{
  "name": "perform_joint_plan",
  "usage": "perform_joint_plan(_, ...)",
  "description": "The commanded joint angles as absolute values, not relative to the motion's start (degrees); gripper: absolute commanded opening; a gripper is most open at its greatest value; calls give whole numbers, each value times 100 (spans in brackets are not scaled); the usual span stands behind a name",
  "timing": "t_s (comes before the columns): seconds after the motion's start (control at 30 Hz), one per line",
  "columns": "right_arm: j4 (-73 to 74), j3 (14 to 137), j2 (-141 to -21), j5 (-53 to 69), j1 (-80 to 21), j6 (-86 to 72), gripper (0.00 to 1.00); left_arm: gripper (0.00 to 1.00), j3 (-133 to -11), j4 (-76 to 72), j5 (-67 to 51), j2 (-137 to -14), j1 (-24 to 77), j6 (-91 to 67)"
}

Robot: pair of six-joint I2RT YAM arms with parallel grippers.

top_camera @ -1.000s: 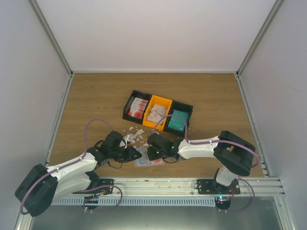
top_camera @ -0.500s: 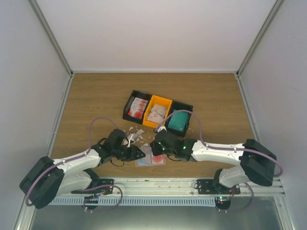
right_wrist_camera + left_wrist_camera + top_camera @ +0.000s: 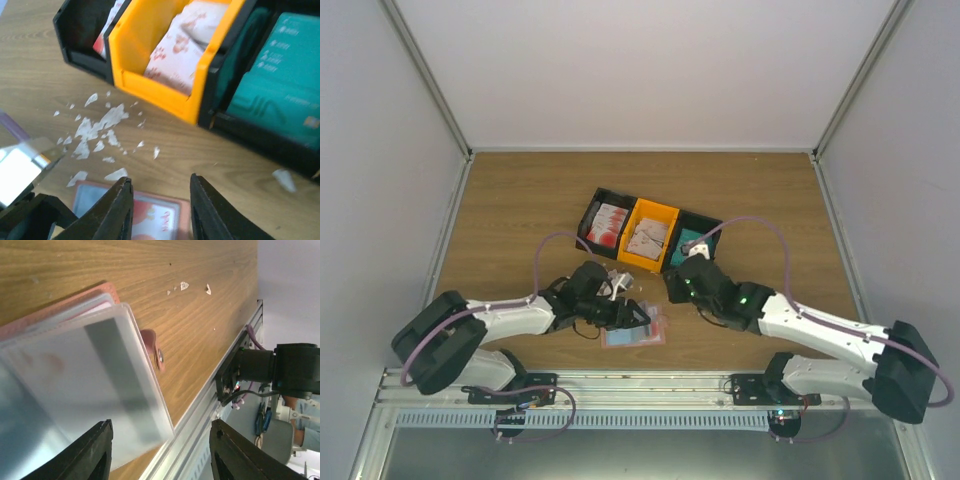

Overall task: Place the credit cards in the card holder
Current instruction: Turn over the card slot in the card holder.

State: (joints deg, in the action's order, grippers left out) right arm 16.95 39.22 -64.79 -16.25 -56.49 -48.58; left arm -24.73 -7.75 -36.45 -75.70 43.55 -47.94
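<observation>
The salmon-pink card holder (image 3: pixel 645 337) lies open on the table near the front edge, clear sleeves up. My left gripper (image 3: pixel 641 316) is open right over it; in the left wrist view (image 3: pixel 162 440) the holder's sleeve (image 3: pixel 90 390) lies between the spread fingers and nothing is gripped. My right gripper (image 3: pixel 672 288) is open and empty between holder and tray; in its wrist view (image 3: pixel 161 187) a white-and-red card shows in the holder (image 3: pixel 155 220). More credit cards stand in the tray: white-red (image 3: pixel 175 50), teal (image 3: pixel 280 95).
The black-and-orange three-compartment tray (image 3: pixel 597 199) stands mid-table behind the holder. White paper scraps (image 3: pixel 100 127) lie on the wood between the tray and the holder. The aluminium rail (image 3: pixel 650 380) runs along the front edge just below the holder.
My right gripper has drawn back from the holder toward the tray's teal end. My left gripper has slid right, onto the holder.
</observation>
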Motion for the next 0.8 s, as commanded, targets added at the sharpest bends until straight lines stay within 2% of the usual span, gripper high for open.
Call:
perform_joint_plan(0.0, 1872, 3855, -6131, -1401, -5011, -4132, 36, 57, -2835, -1514, -3429, -8163, 4548, -4661)
perform_joint_plan(0.17, 1917, 4132, -6073, -482, -4217, -3190, 46, 58, -3059, -1606, -3060, -8525, 4597, -4542)
perform_joint_plan(0.33, 2253, 4842, -6547, -29, -3807, -2414, 50, 59, -3078, -1017, -1667, -7732, 4584, -4356)
perform_joint_plan(0.47, 2563, 5593, -7186, 325, -3581, -1970, 53, 63, -3200, -382, -847, -7054, 4399, -4249)
perform_joint_plan(0.63, 3072, 6751, -8162, 769, -3522, -1179, 54, 67, -3163, -77, -971, -6746, 3816, -4306)
perform_joint_plan(0.77, 3515, 7580, -9270, 960, -3521, -545, 54, 66, -3034, -352, -1391, -6945, 3393, -4542)
